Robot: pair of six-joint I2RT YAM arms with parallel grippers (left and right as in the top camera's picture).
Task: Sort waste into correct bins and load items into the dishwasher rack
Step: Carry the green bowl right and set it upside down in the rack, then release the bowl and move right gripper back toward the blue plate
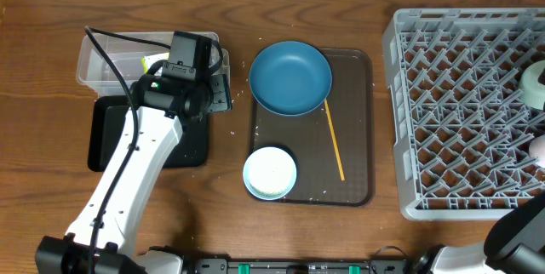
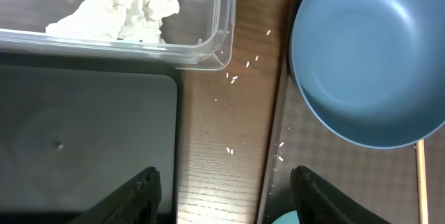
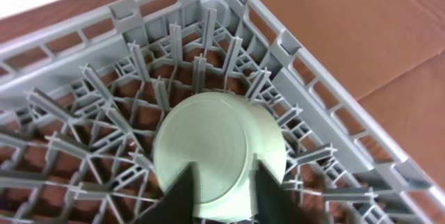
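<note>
My right gripper (image 3: 224,168) is partly open at the green bowl (image 3: 208,130) in the rack (image 3: 316,67). I cannot tell if it holds it. A bump could tip the bowl.

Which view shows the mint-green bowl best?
The right wrist view: the mint-green bowl fills the centre, its base apparently facing the camera, among the dishwasher rack pegs. Overhead catches only a sliver of it at the right edge. The left wrist view misses it.
</note>
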